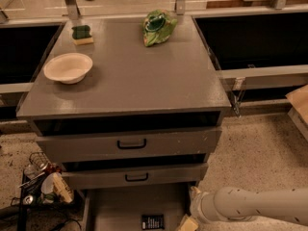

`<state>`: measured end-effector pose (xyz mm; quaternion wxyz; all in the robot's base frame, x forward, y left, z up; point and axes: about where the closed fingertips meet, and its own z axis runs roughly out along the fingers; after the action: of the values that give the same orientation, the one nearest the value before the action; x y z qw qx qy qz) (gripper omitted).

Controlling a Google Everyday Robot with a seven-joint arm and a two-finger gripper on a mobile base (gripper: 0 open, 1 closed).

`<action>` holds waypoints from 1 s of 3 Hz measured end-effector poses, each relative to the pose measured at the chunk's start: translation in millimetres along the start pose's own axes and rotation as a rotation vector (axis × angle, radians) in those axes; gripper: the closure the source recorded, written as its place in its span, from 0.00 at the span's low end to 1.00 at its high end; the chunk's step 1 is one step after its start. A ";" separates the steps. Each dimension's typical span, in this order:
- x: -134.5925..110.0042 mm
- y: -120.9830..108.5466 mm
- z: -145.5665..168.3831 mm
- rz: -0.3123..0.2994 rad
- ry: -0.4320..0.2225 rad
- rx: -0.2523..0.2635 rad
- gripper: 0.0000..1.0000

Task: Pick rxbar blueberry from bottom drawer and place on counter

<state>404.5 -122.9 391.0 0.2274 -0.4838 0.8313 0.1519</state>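
Note:
The rxbar blueberry (152,221), a small dark wrapper with white print, lies flat on the grey floor of the open bottom drawer (118,207) at the lower edge of the view. My gripper (188,220) is low at the drawer's right side, just right of the bar, at the end of the white arm (250,205) that reaches in from the right. It does not touch the bar. The counter (139,76) is the wide grey cabinet top above.
On the counter sit a white bowl (68,67) at the left, a green sponge (82,34) at the back left and a green bag (157,27) at the back. Two black-handled drawers (131,143) are above the open one. A wire basket of clutter (41,182) stands at lower left.

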 end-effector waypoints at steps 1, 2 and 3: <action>14.0 -4.3 46.9 0.004 0.039 -0.024 0.00; 14.7 -3.2 49.6 0.004 0.036 -0.030 0.00; 19.9 5.4 69.7 0.008 0.010 -0.072 0.00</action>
<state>407.4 -102.0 321.4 0.2052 -0.4891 0.8283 0.1803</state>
